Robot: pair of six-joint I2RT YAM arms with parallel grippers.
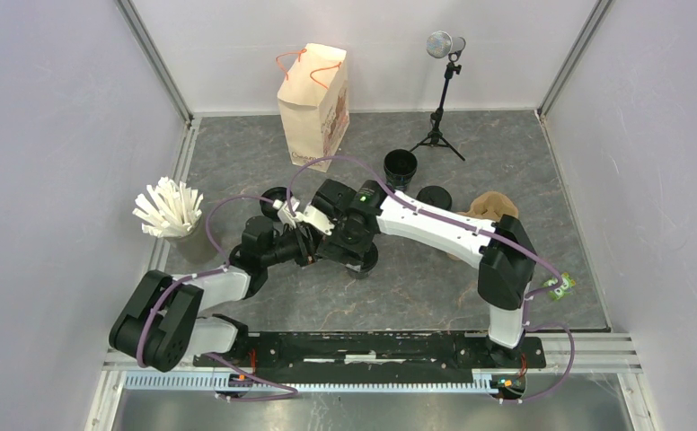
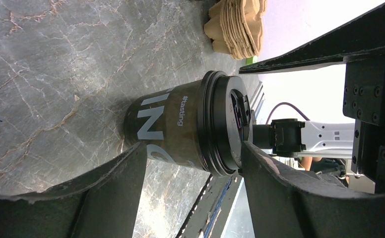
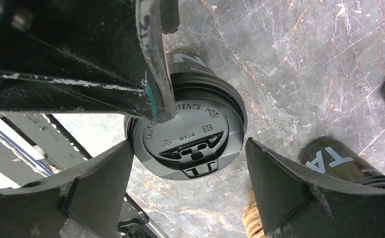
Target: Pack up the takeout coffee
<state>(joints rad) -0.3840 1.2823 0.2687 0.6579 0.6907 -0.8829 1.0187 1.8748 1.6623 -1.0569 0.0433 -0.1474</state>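
- We see a grey marbled worktop (image 1: 524, 171) enclosed by pale walls (image 1: 48, 135).
- One lidded takeout coffee cup (image 2: 180, 129) stands upright mid-worktop.
- Left tool (image 2: 191, 148) and right tool (image 3: 188, 143): both open, close to the cup.

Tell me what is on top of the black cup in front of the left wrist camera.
A round black lid sits on the cup, embossed with a hot-contents caution. Whatever is inside the cup cannot be seen, because the lid covers its mouth.

Lab recording cell: white panel walls (image 1: 48, 135), aluminium frame posts (image 1: 154, 58), marble-look table (image 1: 417, 287), tripod microphone (image 1: 445, 45) at far edge.
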